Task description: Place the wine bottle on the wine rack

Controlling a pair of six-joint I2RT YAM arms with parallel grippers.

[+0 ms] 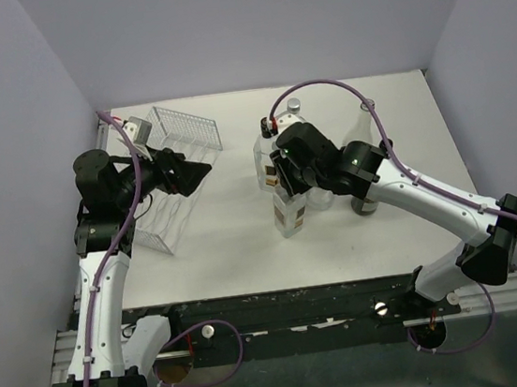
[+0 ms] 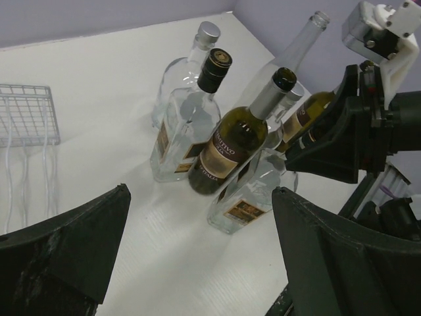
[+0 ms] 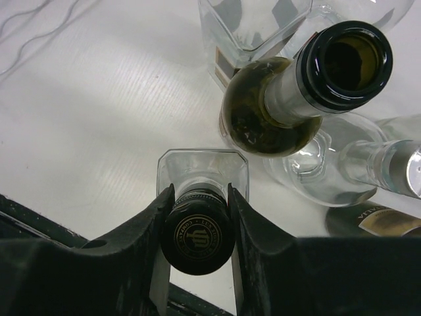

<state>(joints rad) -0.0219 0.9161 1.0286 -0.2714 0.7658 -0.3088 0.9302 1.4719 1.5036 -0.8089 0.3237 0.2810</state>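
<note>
grasping claw: right claw clenched on the black cap of the clear square bottle, one finger pressed to each side.
bottle place: standing on the white counter, centre of the overhead frame, lowest of a cluster.
crowding: dark green bottle with an open mouth just behind it; clear bottles and another dark one packed close around.
wine rack: upper left of the overhead frame, well apart from the bottles.
left claw: spread wide, empty, hanging at the rack.

Robot lab cell: plain lilac walls (three-sided) around white table.
</note>
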